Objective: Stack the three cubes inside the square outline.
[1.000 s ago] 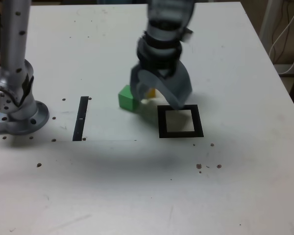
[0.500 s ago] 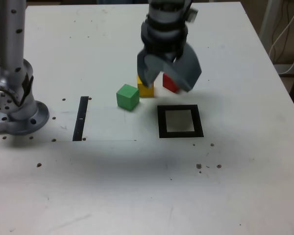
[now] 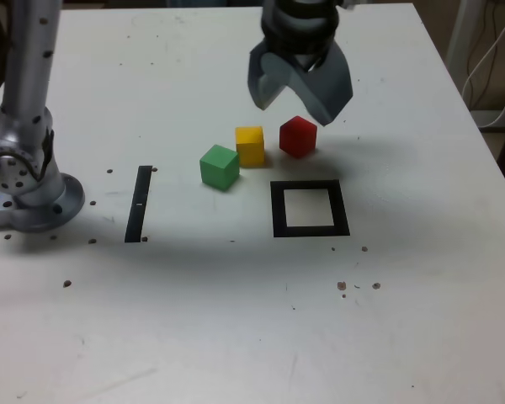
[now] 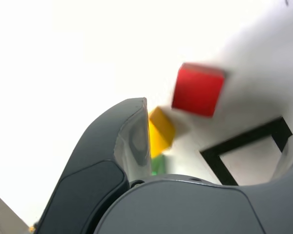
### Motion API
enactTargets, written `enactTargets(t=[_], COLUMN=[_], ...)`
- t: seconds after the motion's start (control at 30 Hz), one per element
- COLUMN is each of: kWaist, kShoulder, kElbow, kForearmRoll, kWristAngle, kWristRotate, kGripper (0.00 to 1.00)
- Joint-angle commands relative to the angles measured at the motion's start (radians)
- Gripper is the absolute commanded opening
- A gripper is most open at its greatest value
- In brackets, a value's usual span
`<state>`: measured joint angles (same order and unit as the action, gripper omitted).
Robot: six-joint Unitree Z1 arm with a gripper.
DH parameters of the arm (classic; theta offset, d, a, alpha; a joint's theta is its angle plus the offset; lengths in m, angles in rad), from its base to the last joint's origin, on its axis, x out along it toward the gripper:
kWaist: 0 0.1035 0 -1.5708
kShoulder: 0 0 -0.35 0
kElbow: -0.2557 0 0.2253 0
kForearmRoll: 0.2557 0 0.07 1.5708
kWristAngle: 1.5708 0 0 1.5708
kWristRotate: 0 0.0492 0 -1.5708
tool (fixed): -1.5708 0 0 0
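Three cubes sit on the white table just behind the square outline [image 3: 310, 229]: green [image 3: 219, 167] at the exterior view's left, yellow [image 3: 250, 145] in the middle, red [image 3: 298, 136] on the right. Each stands alone and none is inside the outline. My gripper [image 3: 296, 105] hangs above and slightly behind the red cube, open, with nothing between its fingers. In the wrist view the red cube [image 4: 198, 89], the yellow cube [image 4: 159, 131], a sliver of the green cube [image 4: 157, 165] and a corner of the outline [image 4: 244, 141] show past one dark finger [image 4: 132, 141].
A straight black strip [image 3: 139, 203] lies left of the cubes in the exterior view. The arm's metal base [image 3: 25, 181] stands at the left edge. Small dark specks dot the table. Cables [image 3: 488, 59] hang beyond the table's right edge.
The gripper has risen and drawn back from low over the outline and cubes to above the red cube. It stayed open. All three cubes now show fully.
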<state>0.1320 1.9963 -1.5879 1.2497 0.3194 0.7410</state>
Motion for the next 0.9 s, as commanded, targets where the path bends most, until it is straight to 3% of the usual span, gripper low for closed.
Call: enactTargets(t=[0.0,0.4,0.7,0.87], kWaist=[0.024,0.049,0.054,0.055], kShoulder=[0.022,0.12,0.094,0.081], kElbow=[-0.023,-0.009,0.13,0.162], kForearmRoll=[-0.005,-0.085,-0.167,-0.207], kWristAngle=[0.005,0.008,-0.003,-0.028], kWristRotate=[0.034,0.121,0.122,0.121], kGripper=[0.99,0.95,0.93,0.9])
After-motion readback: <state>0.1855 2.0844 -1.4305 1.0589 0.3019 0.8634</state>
